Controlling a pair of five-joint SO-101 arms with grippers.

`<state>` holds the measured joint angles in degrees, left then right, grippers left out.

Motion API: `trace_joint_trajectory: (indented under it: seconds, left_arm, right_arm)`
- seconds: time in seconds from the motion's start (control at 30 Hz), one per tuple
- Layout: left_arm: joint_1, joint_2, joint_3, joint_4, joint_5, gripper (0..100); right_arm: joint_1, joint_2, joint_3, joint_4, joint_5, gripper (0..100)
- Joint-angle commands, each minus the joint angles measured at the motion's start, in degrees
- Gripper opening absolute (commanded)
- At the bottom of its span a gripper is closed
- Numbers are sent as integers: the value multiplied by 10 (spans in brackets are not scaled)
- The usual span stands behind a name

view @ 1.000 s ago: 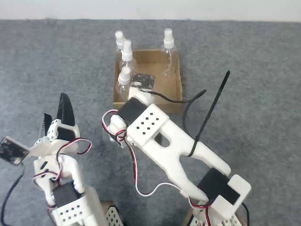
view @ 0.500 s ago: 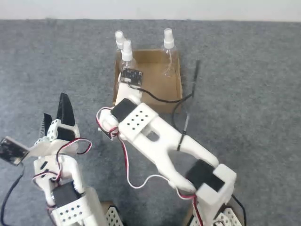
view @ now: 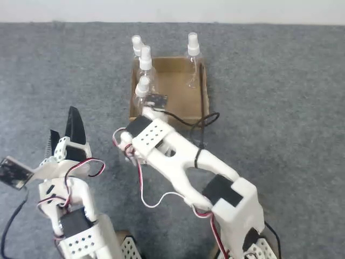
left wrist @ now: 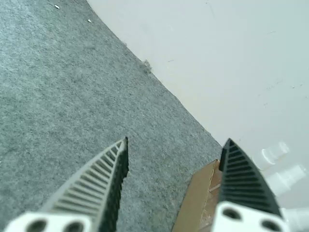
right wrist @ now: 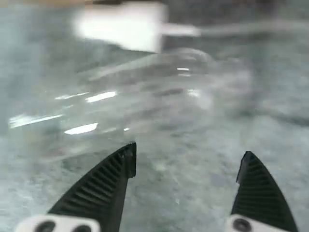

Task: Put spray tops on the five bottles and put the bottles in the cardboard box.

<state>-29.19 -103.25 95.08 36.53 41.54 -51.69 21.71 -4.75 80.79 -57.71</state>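
The cardboard box (view: pixel 180 102) stands at the table's far middle. One clear bottle with a white spray top (view: pixel 143 88) stands in its front left corner, another (view: pixel 145 60) behind it, and a third (view: pixel 192 54) at the back right. A further capped bottle (view: pixel 137 45) stands in the box's back left corner. My right arm (view: pixel 161 141) reaches to the box's front left. My right gripper (right wrist: pixel 189 151) is open, with a blurred clear bottle (right wrist: pixel 145 101) just beyond its fingertips. My left gripper (left wrist: pixel 176 141) is open and empty, raised at the left (view: pixel 67 129).
Grey felt covers the table (view: pixel 280 108). A black cable (view: pixel 202 116) from the right arm loops over the box's right wall. In the left wrist view the box's edge (left wrist: pixel 195 205) and three spray tops (left wrist: pixel 276 152) lie ahead, with a white wall behind.
The right arm's wrist swung left over the front left bottle, hiding it, then drew back toward the box's front so the bottle shows again. The left arm has stayed still.
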Motion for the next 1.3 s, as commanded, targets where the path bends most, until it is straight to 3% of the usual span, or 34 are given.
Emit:
trace_joint_trajectory:
  seconds: [0.0,0.4,0.77,1.27]
  left_arm:
    - [-2,-10,-21,-19,4,290]
    - [-2,-10,-21,-19,4,290]
    - [-2,-10,-21,-19,4,290]
    - [-2,-10,-21,-19,4,290]
  right_arm:
    - [14,-25,-5,43,-3,293]
    - [15,-132,-5,76,22,294]
    - [55,-162,-2,-44,44,292]
    - [51,-18,-5,-112,55,292]
